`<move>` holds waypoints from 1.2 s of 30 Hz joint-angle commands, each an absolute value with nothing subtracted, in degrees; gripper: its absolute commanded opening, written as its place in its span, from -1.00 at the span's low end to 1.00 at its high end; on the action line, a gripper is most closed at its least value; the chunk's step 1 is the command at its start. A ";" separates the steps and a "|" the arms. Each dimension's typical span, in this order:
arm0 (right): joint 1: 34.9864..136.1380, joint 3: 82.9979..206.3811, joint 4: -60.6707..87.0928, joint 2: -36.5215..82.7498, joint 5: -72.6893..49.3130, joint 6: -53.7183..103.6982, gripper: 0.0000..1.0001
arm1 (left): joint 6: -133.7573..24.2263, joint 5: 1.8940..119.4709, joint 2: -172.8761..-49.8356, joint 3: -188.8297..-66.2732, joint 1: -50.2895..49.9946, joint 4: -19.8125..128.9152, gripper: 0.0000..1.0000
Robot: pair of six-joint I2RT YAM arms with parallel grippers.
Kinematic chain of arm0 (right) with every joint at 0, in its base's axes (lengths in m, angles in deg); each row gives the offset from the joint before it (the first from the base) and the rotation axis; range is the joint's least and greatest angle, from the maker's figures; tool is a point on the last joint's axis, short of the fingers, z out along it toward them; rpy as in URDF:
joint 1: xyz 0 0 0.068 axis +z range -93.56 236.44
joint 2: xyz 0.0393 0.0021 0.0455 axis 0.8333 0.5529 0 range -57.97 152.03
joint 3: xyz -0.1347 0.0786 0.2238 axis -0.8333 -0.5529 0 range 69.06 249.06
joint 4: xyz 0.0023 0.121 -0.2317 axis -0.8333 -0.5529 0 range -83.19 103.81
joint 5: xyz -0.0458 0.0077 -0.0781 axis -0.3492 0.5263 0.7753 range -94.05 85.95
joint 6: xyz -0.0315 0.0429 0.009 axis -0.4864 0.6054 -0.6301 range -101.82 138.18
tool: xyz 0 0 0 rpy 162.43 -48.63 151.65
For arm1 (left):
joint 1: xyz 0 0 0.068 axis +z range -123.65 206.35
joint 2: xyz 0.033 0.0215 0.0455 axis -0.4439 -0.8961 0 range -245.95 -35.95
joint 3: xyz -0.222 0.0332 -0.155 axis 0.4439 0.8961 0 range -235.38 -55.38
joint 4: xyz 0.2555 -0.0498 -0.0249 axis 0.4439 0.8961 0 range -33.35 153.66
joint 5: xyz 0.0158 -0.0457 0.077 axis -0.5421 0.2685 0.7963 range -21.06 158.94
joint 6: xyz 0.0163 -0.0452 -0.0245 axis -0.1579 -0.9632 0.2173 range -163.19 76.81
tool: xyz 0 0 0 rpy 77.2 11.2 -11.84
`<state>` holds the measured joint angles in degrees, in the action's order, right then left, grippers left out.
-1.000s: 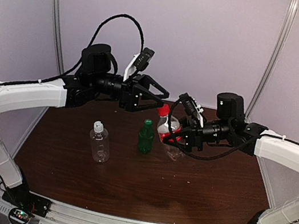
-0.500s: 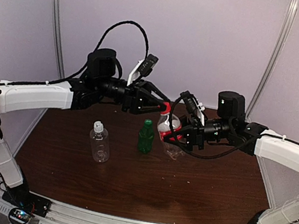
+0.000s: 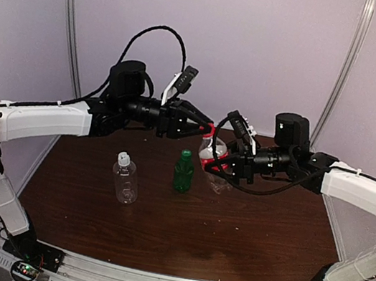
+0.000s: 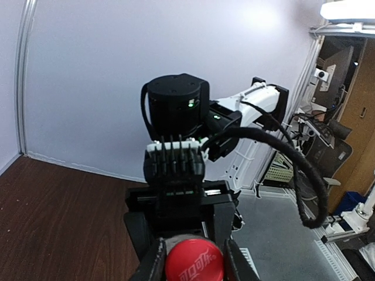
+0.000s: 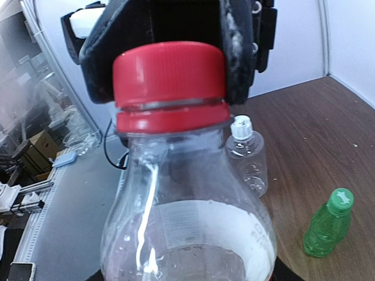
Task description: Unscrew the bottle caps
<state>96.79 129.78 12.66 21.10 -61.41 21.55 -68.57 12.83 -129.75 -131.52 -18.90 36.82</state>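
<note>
At the middle of the top view, the red cap [image 3: 209, 132] is caught between the two dark fingers of the left gripper [image 3: 203, 127], which is closed onto it from the left of the frame. In the left wrist view the cap is seen low at centre, a finger [image 4: 155, 264] pressed against each side. The red-labelled bottle [image 3: 215, 149] beneath that cap is clasped around its body by the right gripper [image 3: 225, 169], reached in from the right; whether its base touches the table [image 3: 231, 228] cannot be told. In the right wrist view the bottle's clear shoulder fills the lower frame, with the red cap at upper centre. Left of the held bottle, the green bottle [image 3: 183, 174] is stood upright on the brown table, its green cap [image 3: 185, 154] on. Further left and slightly lower in the frame, the wider clear bottle [image 3: 125, 184] is also upright, its white cap [image 3: 123, 159] in place, well apart from both grippers.
</note>
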 commanded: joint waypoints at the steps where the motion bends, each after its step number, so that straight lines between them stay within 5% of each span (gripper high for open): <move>1: 96.55 131.76 10.38 20.39 -44.80 20.17 -0.18 | -71.67 26.25 -128.92 -134.46 -20.34 41.92 -0.98; 7: 96.95 129.69 12.96 19.11 -31.47 20.47 -0.21 | -76.05 48.85 -129.01 -139.88 -23.63 56.04 -0.97; 12: 97.04 128.95 13.51 19.22 -29.28 21.00 -0.21 | -78.87 53.38 -129.43 -140.86 -25.17 56.30 -0.88; 30: 96.34 129.26 10.33 18.24 -51.63 18.92 -0.05 | -68.20 27.40 -124.74 -131.78 -20.72 41.42 0.51; 36: 96.34 130.58 9.85 20.03 -62.25 18.90 -0.03 | -63.23 21.68 -123.40 -130.97 -19.80 40.98 0.73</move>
